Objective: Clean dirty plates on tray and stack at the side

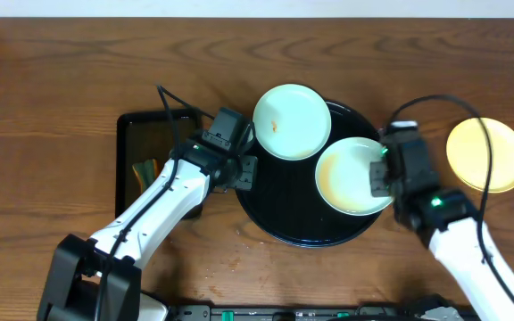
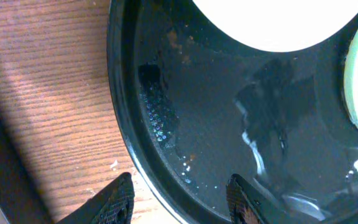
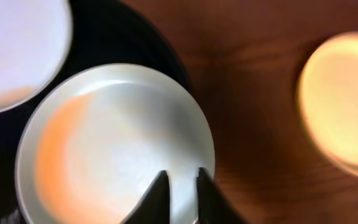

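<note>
- Worktop (image 1: 43,89): brown wood grain, carries everything below.
- Tray (image 1: 279,201): round, glossy black, raised rim, at centre. Wet beads and orange specks lie on its floor near the rim.
- Side tray (image 1: 121,160): rectangular, black, on the worktop at 9 o'clock from the tray, partly under the left arm.
- First mint plate (image 1: 292,121): on the tray at 12 o'clock, overhanging the rim, with a small orange smear near its middle.
- Second mint plate (image 1: 351,176): on the tray at 3 o'clock, with an orange film along its 9 o'clock side.
- Yellow plate (image 1: 486,154): off the tray, on the worktop at 3 o'clock, well apart from it.
- Left end effector (image 2: 179,202): fingers partly open, empty, straddling the tray rim at 9 o'clock.
- Right end effector (image 3: 182,193): fingers close together at the second mint plate's 3 o'clock rim. They do not pinch it.
</note>
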